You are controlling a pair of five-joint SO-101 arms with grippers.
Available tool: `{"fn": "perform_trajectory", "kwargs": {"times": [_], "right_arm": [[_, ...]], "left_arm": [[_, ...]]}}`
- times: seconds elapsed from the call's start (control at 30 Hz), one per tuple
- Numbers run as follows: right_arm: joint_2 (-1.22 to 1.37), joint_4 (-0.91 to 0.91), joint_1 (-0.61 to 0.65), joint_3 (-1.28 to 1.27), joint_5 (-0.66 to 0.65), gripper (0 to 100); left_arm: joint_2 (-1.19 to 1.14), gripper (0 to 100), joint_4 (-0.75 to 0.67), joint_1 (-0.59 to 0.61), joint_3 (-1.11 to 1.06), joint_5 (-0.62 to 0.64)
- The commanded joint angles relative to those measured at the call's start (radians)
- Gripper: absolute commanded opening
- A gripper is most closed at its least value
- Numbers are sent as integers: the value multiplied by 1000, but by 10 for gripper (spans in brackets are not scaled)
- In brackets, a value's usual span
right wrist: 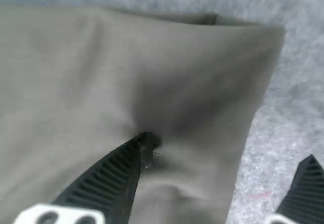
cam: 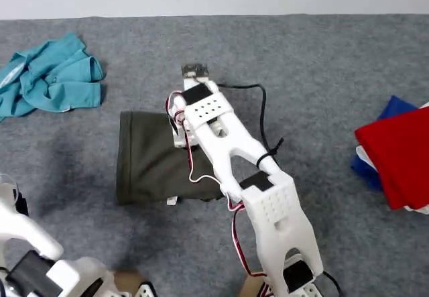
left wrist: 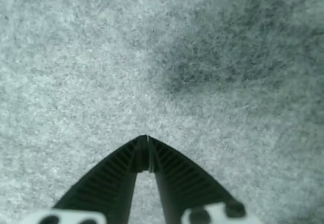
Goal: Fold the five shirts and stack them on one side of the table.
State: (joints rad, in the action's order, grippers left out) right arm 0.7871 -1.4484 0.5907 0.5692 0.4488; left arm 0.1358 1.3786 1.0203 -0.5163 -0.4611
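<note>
right gripper: your jaws are spread wide. one finger presses into the olive shirt, the other hangs past the cloth's edge over bare table. nothing is clamped.
left gripper: pinched together on nothing, over bare table at the near left corner.
olive shirt: folded flat, mid-table, left of centre. it looks a little wider across the table than deep.
key relation: your right gripper sits at the shirt's right-hand edge, the side facing the stack. the shirt's body runs away to the left, so the stack lies the opposite way, well apart.
nearer arm: the right one, already touching. the left is off the cloth.
count, stack: three layers by my reading, red shirt on top, blue and white peeking out beneath.
count, loose: one teal shirt, crumpled at the far left.
count, total: five.
</note>
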Motion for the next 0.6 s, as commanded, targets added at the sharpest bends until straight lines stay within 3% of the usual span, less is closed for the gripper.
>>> {"fn": "perform_trajectory", "kwargs": {"times": [0.0,0.1,0.2,0.33,0.57], "right_arm": [[25,4,-4,6,11,414],[39,8,-4,21,11,334],[47,2,-7,48,3,191],[39,1,-12,51,-107,11],[-8,-142,-62,78,-140,10]], "left_arm": [[38,4,-17,-5,4,-2],[38,4,-18,-8,-13,-2],[38,4,-18,-9,-38,-2],[38,4,-18,-3,-50,-2],[48,4,-18,-5,-41,-2]]}}
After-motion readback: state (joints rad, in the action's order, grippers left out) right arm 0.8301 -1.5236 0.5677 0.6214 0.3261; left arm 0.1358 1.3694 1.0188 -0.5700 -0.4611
